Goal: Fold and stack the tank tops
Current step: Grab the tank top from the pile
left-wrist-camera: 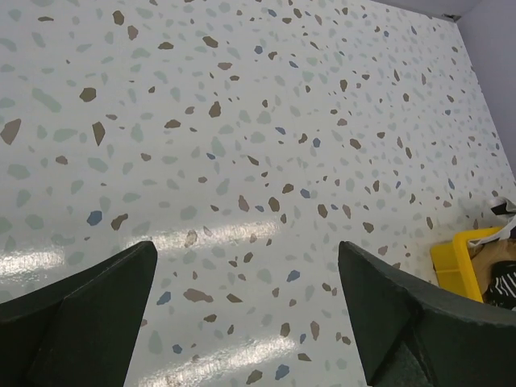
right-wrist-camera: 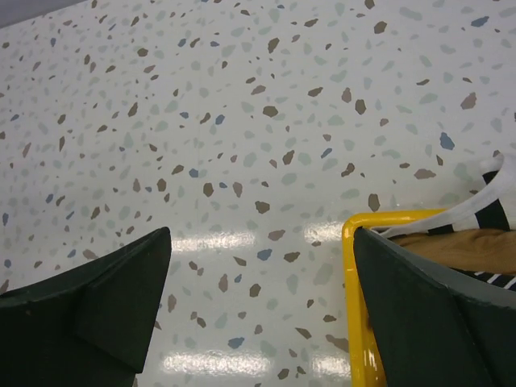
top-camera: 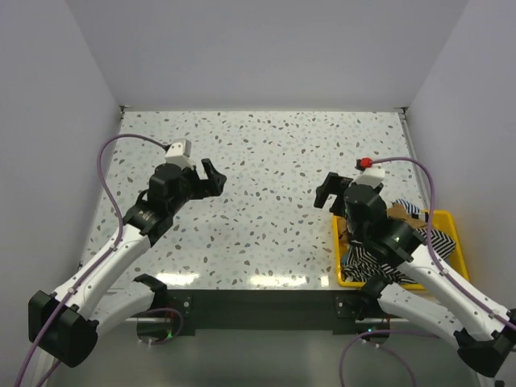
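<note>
The speckled surface [top-camera: 266,161] lies bare between both arms. At its near right corner sits the yellow bin [top-camera: 453,235], and the tank tops are bunched inside it: a striped top [top-camera: 367,260] and a tan-brown top [top-camera: 397,211]. We cannot read a long axis from a heap this crumpled.

The left fingers [left-wrist-camera: 89,314] and right fingers [right-wrist-camera: 97,306] are spread wide and carry nothing. We judge that the next move depends on the heap lying just right of the right fingers and back toward that arm's base, well apart from the left arm.

From above, the right arm hides part of the heap. The right wrist view adds a pale strap over the rim. The left wrist view catches only a bin corner.
</note>
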You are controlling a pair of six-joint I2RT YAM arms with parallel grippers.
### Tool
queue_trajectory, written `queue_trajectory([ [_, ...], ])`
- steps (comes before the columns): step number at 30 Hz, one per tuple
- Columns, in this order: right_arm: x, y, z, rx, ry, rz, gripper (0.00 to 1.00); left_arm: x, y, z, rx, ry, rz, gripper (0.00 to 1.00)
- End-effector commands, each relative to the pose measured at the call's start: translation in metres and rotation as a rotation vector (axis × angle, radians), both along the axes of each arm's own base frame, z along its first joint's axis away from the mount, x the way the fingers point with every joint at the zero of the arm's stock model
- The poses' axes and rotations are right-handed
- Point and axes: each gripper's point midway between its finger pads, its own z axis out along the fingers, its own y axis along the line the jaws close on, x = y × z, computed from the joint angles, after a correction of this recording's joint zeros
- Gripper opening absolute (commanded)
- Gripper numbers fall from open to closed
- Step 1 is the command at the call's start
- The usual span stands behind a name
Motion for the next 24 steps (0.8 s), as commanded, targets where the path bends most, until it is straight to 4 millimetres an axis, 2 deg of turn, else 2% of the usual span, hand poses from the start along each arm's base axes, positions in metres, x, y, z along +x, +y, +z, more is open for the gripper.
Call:
queue_trajectory([
  [1,-0.002,-0.016,0.011,-0.019,-0.012,-0.069,0.99,-0.002,-0.003,0.008,-0.04,0.001,-0.004,1.0],
  [2,-0.005,-0.023,0.006,-0.046,0.014,-0.092,0.99,-0.004,-0.003,0.007,-0.047,0.007,-0.004,1.0],
  [3,-0.003,-0.022,0.011,-0.044,0.023,-0.102,0.99,-0.005,-0.005,0.006,-0.056,0.013,-0.009,1.0],
  [5,-0.005,-0.022,0.006,-0.077,0.066,-0.098,0.99,-0.009,-0.008,0.001,-0.077,0.023,-0.02,1.0],
  [6,-0.004,-0.021,0.012,-0.069,0.071,-0.104,0.99,-0.01,-0.01,0.003,-0.093,0.016,-0.036,1.0],
  [7,-0.002,-0.019,0.002,-0.116,0.122,-0.103,0.99,-0.012,-0.011,-0.001,-0.097,0.025,-0.039,1.0],
  [8,-0.002,-0.019,0.0,-0.142,0.144,-0.107,0.99,-0.013,-0.012,-0.001,-0.105,0.027,-0.041,1.0],
  [9,0.003,-0.027,0.015,-0.147,0.131,-0.169,0.99,-0.013,-0.013,0.0,-0.112,0.02,-0.042,1.0],
  [10,0.008,-0.032,0.008,-0.207,0.173,-0.22,0.99,-0.014,-0.012,-0.001,-0.115,0.018,-0.04,1.0],
  [11,0.001,-0.048,0.003,-0.275,0.229,-0.267,0.99,-0.014,-0.011,-0.002,-0.121,0.019,-0.036,1.0],
  [12,0.007,-0.063,0.008,-0.268,0.249,-0.341,0.99,-0.016,-0.015,-0.002,-0.132,0.022,-0.056,1.0],
  [14,0.005,-0.085,-0.001,-0.267,0.325,-0.406,0.98,-0.018,-0.015,-0.004,-0.137,0.027,-0.057,1.0],
  [15,0.004,-0.104,-0.008,-0.254,0.357,-0.465,0.98,-0.018,-0.015,-0.005,-0.138,0.029,-0.056,1.0],
  [19,-0.012,-0.133,-0.031,-0.214,0.424,-0.584,0.92,-0.018,-0.015,-0.013,-0.147,0.042,-0.049,1.0],
  [21,-0.026,-0.148,-0.045,-0.229,0.484,-0.655,0.89,-0.017,-0.018,-0.016,-0.156,0.05,-0.053,1.0],
  [24,-0.04,-0.159,-0.061,-0.235,0.524,-0.71,0.87,-0.016,-0.022,-0.021,-0.161,0.065,-0.067,1.0],
])
